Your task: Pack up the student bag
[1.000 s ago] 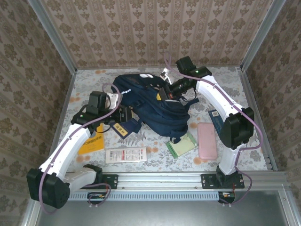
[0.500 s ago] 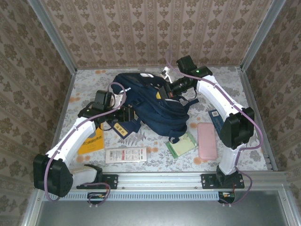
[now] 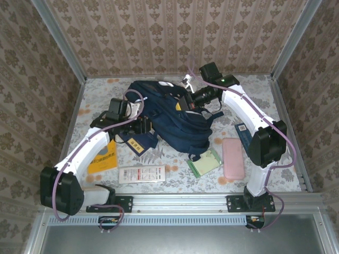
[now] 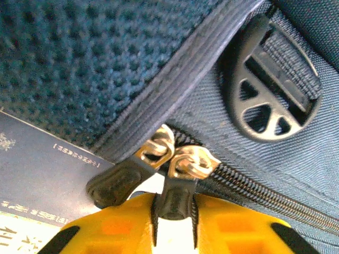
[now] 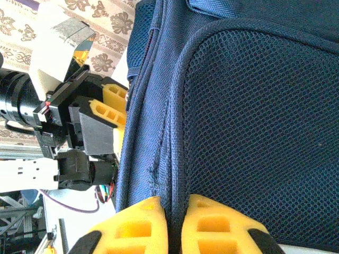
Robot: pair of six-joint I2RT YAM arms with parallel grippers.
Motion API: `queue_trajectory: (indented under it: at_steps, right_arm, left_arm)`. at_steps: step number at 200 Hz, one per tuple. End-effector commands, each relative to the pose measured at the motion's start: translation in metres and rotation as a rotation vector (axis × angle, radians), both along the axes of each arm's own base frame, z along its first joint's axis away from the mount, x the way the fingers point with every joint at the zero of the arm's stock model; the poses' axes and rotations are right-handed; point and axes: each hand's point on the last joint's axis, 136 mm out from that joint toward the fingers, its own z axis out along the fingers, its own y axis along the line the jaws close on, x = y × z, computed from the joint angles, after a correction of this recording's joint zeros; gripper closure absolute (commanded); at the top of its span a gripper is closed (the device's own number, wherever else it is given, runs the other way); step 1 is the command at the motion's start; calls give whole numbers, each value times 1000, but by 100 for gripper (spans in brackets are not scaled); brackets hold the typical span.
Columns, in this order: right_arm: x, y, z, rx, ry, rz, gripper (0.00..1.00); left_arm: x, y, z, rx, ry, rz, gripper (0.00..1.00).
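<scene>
Patterned wallpaper all round, floral tabletop [image 3: 259, 87] below, and the student bag [image 3: 169, 119] is lying upper centre of the top view, its contents hidden. The left gripper [image 4: 174, 214] is pinching a black zipper pull [image 4: 175, 200] at the bag's left edge. The right gripper [image 5: 176, 211] is clamping a seam fold. Pink case [image 3: 233, 157], green notebook [image 3: 204, 163] and yellow booklet [image 3: 104, 157] are lying lower down.

You look down on the student bag [image 3: 170, 119] from above and behind; both wrist views sit close against its fabric.
</scene>
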Motion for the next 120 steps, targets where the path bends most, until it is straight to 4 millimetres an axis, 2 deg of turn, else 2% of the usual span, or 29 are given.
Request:
queue_trajectory:
  at_steps: [1,43,79,99,102,120]
  right_arm:
    - [-12,6,47,122,-98,57,100]
    - [-9,4,43,105,-101,44,100]
    - [-3,2,38,70,-109,17,100]
    - [1,1,36,57,-105,-1,100]
    - [2,1,36,55,-105,-3,100]
    - [6,1,34,46,-103,-17,100]
  left_arm:
    - [4,-4,16,-10,-55,-16,83]
    - [-3,0,23,8,-83,-17,100]
    - [-14,-3,30,18,-104,-32,100]
    - [-21,-8,23,22,-85,-45,100]
    - [-27,-14,22,21,-83,-69,100]
    - [-38,-25,15,29,-73,-101,100]
